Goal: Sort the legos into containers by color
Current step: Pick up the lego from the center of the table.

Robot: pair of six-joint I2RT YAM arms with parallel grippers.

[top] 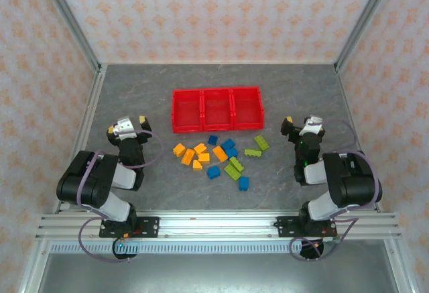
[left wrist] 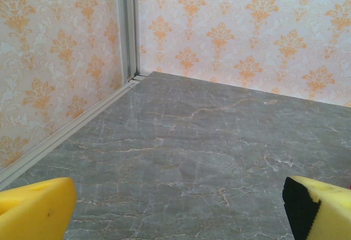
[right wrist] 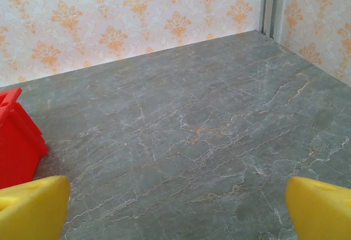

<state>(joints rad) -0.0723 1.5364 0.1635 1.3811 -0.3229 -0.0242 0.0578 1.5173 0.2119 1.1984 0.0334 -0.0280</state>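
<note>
- The legos (top: 218, 155), in orange, blue and lime green, were pictured scattered on the grey desk (top: 134, 98), just in front of the containers (top: 216, 109).
- The three red containers were seen joined in a row, beyond the legos from the arm bases.
- The left jaws were held wide apart, left of the legos.
- The right jaws were likewise spread apart, right of the legos, near the row's end.
</note>
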